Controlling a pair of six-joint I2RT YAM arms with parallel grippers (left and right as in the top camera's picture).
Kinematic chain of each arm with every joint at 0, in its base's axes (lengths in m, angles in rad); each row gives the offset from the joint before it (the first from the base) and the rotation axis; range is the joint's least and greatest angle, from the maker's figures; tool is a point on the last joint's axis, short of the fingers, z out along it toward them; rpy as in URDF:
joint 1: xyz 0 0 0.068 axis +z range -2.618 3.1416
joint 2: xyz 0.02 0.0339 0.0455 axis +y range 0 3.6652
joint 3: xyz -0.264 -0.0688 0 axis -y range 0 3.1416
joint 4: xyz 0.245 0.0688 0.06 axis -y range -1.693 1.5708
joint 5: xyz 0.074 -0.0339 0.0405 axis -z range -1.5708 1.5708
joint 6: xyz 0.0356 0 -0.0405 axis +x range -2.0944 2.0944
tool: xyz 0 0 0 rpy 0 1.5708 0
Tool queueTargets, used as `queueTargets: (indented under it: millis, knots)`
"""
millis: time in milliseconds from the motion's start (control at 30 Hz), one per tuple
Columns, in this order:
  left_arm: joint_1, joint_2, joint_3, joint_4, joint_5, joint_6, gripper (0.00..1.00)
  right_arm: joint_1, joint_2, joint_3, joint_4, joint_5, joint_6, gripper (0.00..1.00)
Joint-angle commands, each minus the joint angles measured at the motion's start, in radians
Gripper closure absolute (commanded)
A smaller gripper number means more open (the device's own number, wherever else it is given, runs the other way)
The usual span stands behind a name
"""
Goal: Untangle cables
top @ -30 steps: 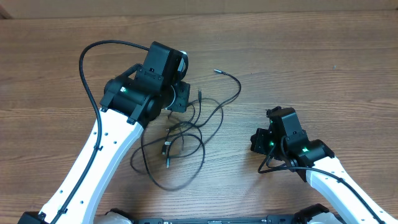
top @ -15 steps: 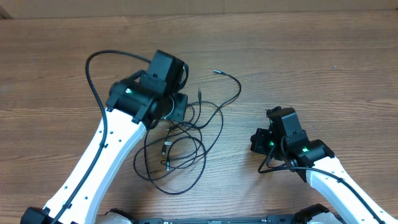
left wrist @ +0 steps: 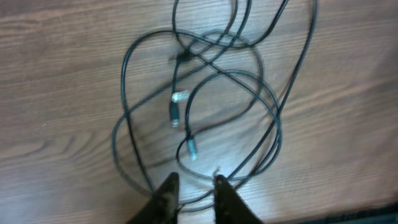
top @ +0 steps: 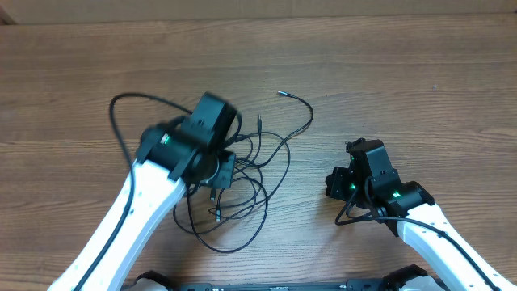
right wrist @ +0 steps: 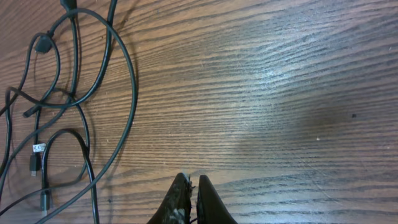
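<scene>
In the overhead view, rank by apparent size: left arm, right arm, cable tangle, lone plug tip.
1. left arm, though it sits nearer the camera.
2-3. right arm and cable tangle: spreads look alike, so unranked.
4. plug tip.

Even, bright overhead light; the left arm [top: 145, 202] is motion-blurred. Left wrist view dim, the cables [left wrist: 175, 113] soft; right wrist view sharp, glare on the surface [right wrist: 267, 81].

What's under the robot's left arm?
Thin black cables lie looped on the brown wooden table below the left tool. From overhead, the white arm covers part of the tangle.
</scene>
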Motion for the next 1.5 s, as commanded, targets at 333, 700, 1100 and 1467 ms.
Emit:
queueTargets:
  millis: [333, 700, 1100, 1467]
  knots:
    - [0.191, -0.083, -0.381, 0.268, 0.083, -0.115, 0.53, -0.002, 0.000, 0.007, 0.004, 0.006, 0.004, 0.96]
    - [0.366, 0.121, -0.426, 0.287, 0.232, -0.129, 0.45, -0.002, 0.000, 0.007, 0.013, 0.006, 0.004, 0.96]
    - [0.362, 0.332, -0.426, 0.284, 0.254, -0.134, 0.51, -0.002, 0.000, 0.007, 0.013, 0.006, 0.004, 0.96]
    - [0.365, 0.328, -0.307, 0.243, 0.257, -0.125, 0.96, -0.002, 0.000, 0.007, 0.012, 0.006, 0.004, 0.96]
